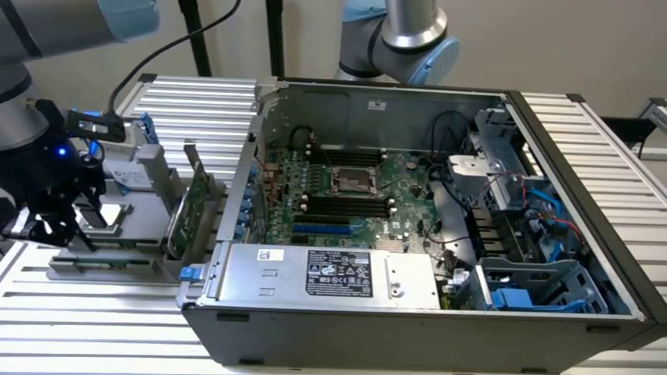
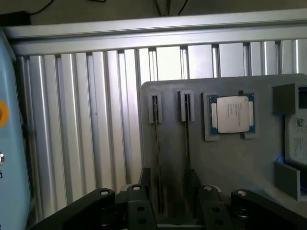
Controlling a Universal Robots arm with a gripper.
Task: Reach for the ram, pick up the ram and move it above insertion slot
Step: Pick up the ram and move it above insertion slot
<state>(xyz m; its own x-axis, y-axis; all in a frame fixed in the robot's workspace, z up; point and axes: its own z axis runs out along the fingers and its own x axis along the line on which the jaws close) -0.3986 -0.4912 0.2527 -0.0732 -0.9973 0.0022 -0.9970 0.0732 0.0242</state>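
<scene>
1. Gripper (image 2: 171,211): fingers part open, nothing between them. In the exterior view it hangs over the gray fixture plate (image 1: 105,251), off the exterior view's left of the PC case (image 1: 417,328).
2. Ram (image 2: 186,143): a thin edge-on strip standing in a holder near a corner of the plate (image 2: 230,182). A second strip like it (image 2: 156,143) stands in the neighbouring holder. CPU (image 2: 231,114) is in the next pocket along the same edge.
3. Step in hand, as I read it: the reach. No contact yet, and the ram is seated.
4. Can't tell which stick the fingers are lined up on; the gripper centre sits roughly between the two. Commit to one and centre on it before descending.
5. Keep the pads parallel to the board faces. Come straight down so neither finger clips the other stick or the holder walls.
6. Grip on the flat faces, mid-length, and lift along the holder axis. Any tilt will likely bind.
7. The tall expansion card (image 1: 193,207) stands between the plate and the case, so watch clearance there.
</scene>
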